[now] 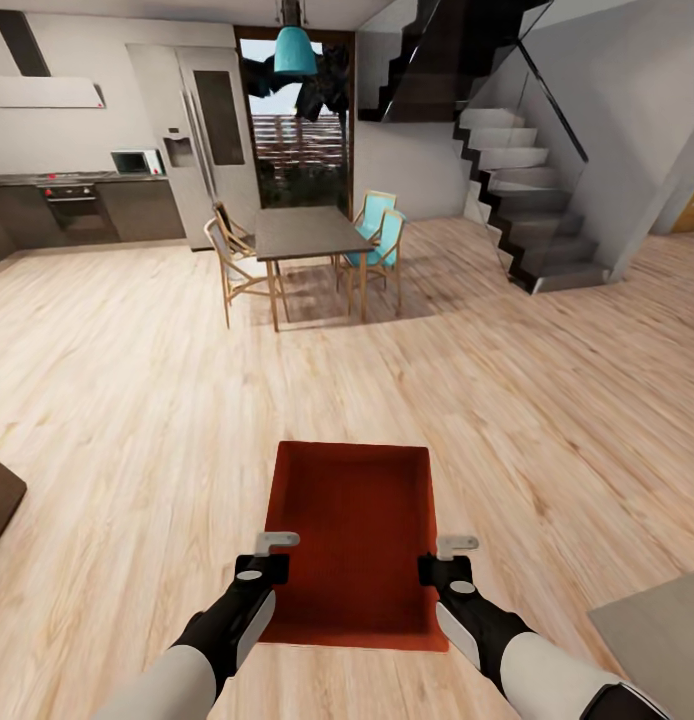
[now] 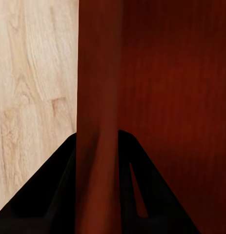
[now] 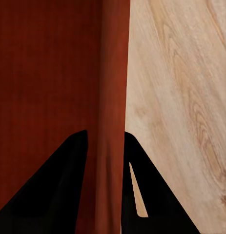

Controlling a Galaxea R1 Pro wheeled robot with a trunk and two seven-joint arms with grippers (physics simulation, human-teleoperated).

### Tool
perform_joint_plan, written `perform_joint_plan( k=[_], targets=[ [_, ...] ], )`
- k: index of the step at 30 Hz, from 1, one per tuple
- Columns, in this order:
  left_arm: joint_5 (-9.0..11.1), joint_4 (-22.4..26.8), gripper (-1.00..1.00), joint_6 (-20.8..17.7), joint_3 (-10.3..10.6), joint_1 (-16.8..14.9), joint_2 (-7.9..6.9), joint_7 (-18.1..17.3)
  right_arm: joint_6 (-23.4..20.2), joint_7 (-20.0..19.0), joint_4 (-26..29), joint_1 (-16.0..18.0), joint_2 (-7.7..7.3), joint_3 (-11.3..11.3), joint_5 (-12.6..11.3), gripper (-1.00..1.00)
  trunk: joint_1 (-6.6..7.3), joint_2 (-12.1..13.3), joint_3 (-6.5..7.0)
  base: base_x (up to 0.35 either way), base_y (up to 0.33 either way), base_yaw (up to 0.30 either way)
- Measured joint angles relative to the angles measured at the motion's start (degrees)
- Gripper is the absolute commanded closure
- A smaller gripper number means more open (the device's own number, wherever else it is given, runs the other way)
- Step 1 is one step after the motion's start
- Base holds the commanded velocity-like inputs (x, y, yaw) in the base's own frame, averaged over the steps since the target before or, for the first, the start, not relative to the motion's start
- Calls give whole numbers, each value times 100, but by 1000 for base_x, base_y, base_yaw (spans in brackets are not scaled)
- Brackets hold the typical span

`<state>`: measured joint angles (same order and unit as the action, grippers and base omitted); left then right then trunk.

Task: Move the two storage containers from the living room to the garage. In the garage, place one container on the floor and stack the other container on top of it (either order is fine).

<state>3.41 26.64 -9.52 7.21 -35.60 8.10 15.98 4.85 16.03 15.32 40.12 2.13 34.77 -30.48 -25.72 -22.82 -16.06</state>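
Fingers (image 2: 59, 190) hiding container (image 1: 352, 530) wall

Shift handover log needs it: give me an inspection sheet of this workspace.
Surface: light wood-plank floor.
Job's things: one orange-red storage container held level between both arms.
Clutter: nothing seen.
Grippers: left gripper shut on the container's left wall; right gripper shut on its right wall.
Cables: nothing seen.
Surroundings: dining table with chairs, kitchen units, staircase, teal pendant lamp.
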Motion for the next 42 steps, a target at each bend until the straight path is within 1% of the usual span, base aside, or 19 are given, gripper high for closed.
perform_joint_plan(
  k=[7,25,30,42],
  targets=[
    [1,-1,100,-46,-8,0,0,0,-49,-5,1,0,2,-8,7,100,0,0,0,322,0,0],
    [0,-3,100,17,0,0,0,-1,13,2,0,0,0,1,2,100,0,0,0,322,0,-3],
    [-5,-7,100,24,-4,-1,1,-6,18,6,2,-1,-1,4,-1,100,0,0,-6,322,0,-171],
    [4,0,100,-35,-4,-1,-8,-10,-37,11,3,-1,8,-2,2,100,0,0,-53,322,0,-248]
  ],
)
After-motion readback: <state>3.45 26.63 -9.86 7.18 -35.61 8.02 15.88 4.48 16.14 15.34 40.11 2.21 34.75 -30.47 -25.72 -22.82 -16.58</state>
